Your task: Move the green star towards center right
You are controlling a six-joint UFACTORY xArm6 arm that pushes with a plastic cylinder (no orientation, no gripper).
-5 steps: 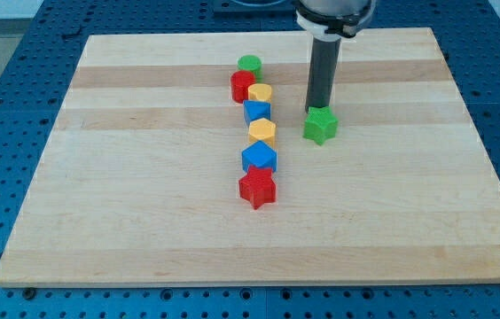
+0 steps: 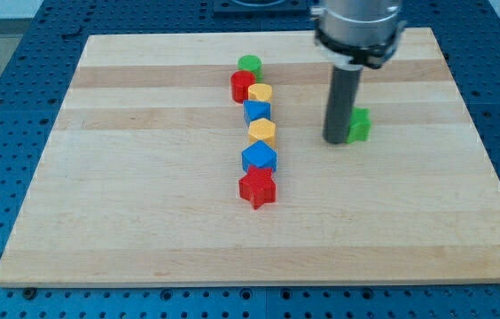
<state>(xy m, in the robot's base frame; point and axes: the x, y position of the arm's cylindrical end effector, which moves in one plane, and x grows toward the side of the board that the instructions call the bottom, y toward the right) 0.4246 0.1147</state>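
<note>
Clawless, the arm ends in a dark rod, so nothing is grasped; my tip (image 2: 336,140) touches the left side of the green star block (image 2: 359,125). This star lies on the pale wooden bench (image 2: 144,221), right of the coloured block column.

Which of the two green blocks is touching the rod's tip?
The green star, alone to the view's right of the column; my tip presses its left side. The green cylinder tops the column, far from it.
</note>
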